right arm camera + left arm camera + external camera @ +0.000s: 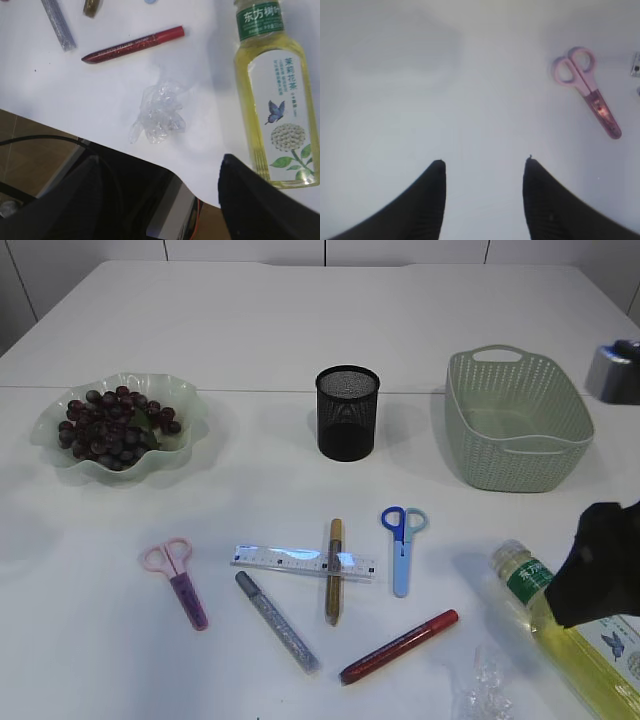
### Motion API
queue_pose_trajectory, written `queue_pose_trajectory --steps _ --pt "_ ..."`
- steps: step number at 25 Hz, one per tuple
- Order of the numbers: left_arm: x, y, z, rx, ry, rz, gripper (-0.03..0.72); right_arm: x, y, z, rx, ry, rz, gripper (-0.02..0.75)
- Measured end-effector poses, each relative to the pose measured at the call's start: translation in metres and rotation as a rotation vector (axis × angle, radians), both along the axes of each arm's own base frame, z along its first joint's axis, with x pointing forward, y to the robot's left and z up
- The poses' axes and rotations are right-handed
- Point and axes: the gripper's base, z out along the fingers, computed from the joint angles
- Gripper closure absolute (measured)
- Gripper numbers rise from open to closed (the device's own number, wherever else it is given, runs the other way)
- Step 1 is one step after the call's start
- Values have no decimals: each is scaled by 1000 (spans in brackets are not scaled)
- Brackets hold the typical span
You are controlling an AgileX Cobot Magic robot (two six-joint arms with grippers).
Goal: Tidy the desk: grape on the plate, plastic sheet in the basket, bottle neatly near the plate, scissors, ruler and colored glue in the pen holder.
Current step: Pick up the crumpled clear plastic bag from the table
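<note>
exterior view: a white table [300, 330] runs back to a pale panelled wall. the black mesh pen holder [348, 412] stands mid-table; left of it a wavy plate [190, 410] holds grapes [112, 427], right of it sits a green basket [520, 420]. in front of the holder lie pink scissors [178, 580], blue scissors [402, 545], a clear ruler [302, 561] and glue pens. front right, the tea bottle [560, 635] lies flat under the right gripper [600, 565].

left wrist view: the left gripper [482, 200], fingers apart and empty, hangs over bare table beside the pink scissors.

right wrist view: fingers wide open, empty, above the crumpled plastic sheet [159, 114] at the table edge, between red glue pen [132, 44] and bottle.
</note>
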Motion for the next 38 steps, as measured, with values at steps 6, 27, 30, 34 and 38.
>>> queue_pose_trajectory --steps 6,27,30,34,38 --pt "-35 3 0 -4 -30 0 326 10 22 -23 -45 100 58 176" --pt "-45 3 4 -11 -88 2 326 38 47 -113 -139 263 0 175" --pt "-45 3 5 -11 -93 3 326 41 49 -124 -151 283 -3 175" --pt "-44 3 5 -13 -97 3 326 45 51 -132 -149 291 -12 174" --pt "-44 3 5 -13 -104 2 326 47 53 -141 -155 305 -6 174"
